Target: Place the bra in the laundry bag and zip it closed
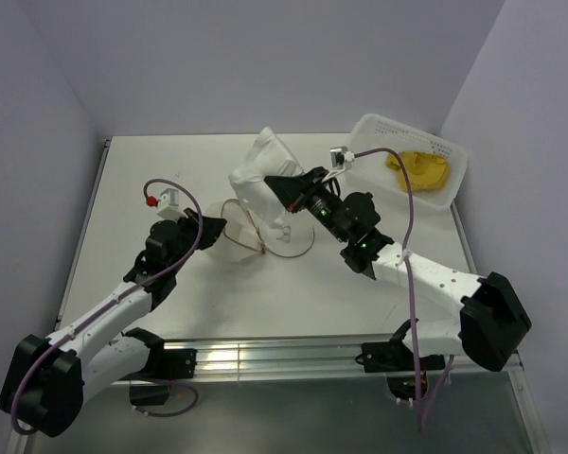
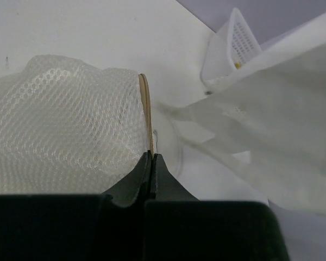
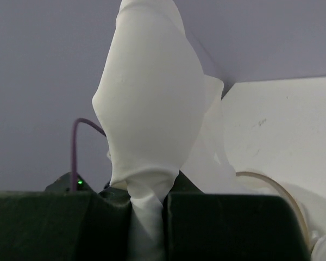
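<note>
The laundry bag (image 1: 265,189) stands open mid-table, a cream-white mesh pouch with a tan-edged rim (image 1: 265,248). My right gripper (image 1: 286,189) is shut on the white bra (image 3: 146,109) and holds it raised above the table. My left gripper (image 1: 218,227) is shut on the bag's tan rim (image 2: 145,109), with the mesh wall (image 2: 65,125) to its left. The mustard-yellow cloth (image 1: 418,168) lies in the white perforated basket (image 1: 379,128) at the far right, apart from both grippers. No zip pulls show.
The basket (image 2: 236,43) sits against the back right corner by the wall. Bare white tabletop (image 1: 170,170) lies left and front of the bag. A metal rail runs along the table's near edge (image 1: 284,355).
</note>
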Controlling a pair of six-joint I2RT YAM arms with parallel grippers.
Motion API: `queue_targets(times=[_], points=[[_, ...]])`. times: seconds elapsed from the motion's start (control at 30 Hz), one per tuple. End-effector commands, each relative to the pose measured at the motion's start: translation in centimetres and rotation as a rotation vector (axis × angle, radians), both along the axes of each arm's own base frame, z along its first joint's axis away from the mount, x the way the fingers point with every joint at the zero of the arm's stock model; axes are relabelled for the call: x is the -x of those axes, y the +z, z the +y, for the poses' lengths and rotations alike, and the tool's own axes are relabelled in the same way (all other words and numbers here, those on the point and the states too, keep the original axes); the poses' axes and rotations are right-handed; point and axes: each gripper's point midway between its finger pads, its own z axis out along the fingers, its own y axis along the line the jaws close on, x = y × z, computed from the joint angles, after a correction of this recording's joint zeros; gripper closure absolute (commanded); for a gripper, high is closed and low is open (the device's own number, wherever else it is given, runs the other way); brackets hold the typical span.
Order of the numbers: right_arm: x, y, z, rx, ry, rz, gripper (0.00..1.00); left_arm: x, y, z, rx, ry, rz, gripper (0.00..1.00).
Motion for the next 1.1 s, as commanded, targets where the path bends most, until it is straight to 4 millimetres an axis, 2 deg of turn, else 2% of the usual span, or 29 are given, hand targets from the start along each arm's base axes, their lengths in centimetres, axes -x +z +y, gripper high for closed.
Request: queue_targets(times=[0.0,0.03,0.07,0.17,0.2,0.27,0.3,0.37,0.4,0.5,0.63,0.67,0.7,0.77,0.83,0.9,1.07], points=[[-0.5,0.1,0.0,-0.116,-0.022,-0.004,1.0,0.6,1.2,-0.4,0.046,-0.027,-0.051,1.0],[-0.8,-1.5,0.7,-0.099,-0.006,0.029,1.0,0.7,0.9,-0.4,0.044,-0.028,-0.045,1.0],[-0.5,-2.0,1.4,-0.103,0.022,0.044,1.0,0.9,0.5,-0.4,0.046,-0.027,-0.039,1.0],[-0.2,-5.6,3.0,-0.06,0.046,0.114,1.0,1.1,-0.1,-0.3,0.053,-0.025,-0.033,1.0],[-0.5,-7.2,3.5,-0.035,0.051,0.144,1.0,1.1,-0.1,-0.3,0.055,-0.027,-0.035,1.0],[-0.8,-8.6,4.3,-0.014,0.061,0.177,1.0,1.2,0.1,-0.4,0.059,-0.032,-0.043,1.0],[-0.9,-10.4,5.1,0.019,0.083,0.201,1.0,1.2,0.1,-0.3,0.06,-0.03,-0.045,1.0],[-1.0,-11.8,6.1,0.061,0.095,0.211,1.0,1.2,0.1,-0.2,0.051,-0.025,-0.046,1.0],[-1.0,-13.6,6.8,0.095,0.109,0.238,1.0,1.2,0.2,-0.2,0.053,-0.027,-0.048,1.0],[-0.3,-16.3,7.7,0.144,0.144,0.279,1.0,1.2,0.4,-0.2,0.055,-0.026,-0.055,1.0],[0.8,-18.8,8.4,0.204,0.198,0.324,1.0,0.9,0.9,-0.3,0.059,-0.026,-0.071,1.0],[0.9,-18.7,8.8,0.217,0.212,0.325,1.0,0.8,1.2,-0.4,0.059,-0.027,-0.075,1.0],[1.1,-19.7,9.2,0.243,0.23,0.343,1.0,0.7,1.4,-0.4,0.058,-0.027,-0.08,1.0],[1.9,-20.1,10.1,0.267,0.284,0.347,1.0,0.4,1.9,-0.6,0.054,-0.033,-0.091,1.0],[2.5,-21.8,10.6,0.317,0.313,0.383,1.0,0.2,2.2,-0.7,0.051,-0.036,-0.098,1.0],[3.3,-22.3,11.4,0.347,0.347,0.386,1.0,0.1,2.4,-0.7,0.046,-0.036,-0.107,1.0],[3.8,-24.2,11.3,0.383,0.344,0.447,1.0,-0.3,3.2,-0.8,0.047,-0.034,-0.133,1.0]])
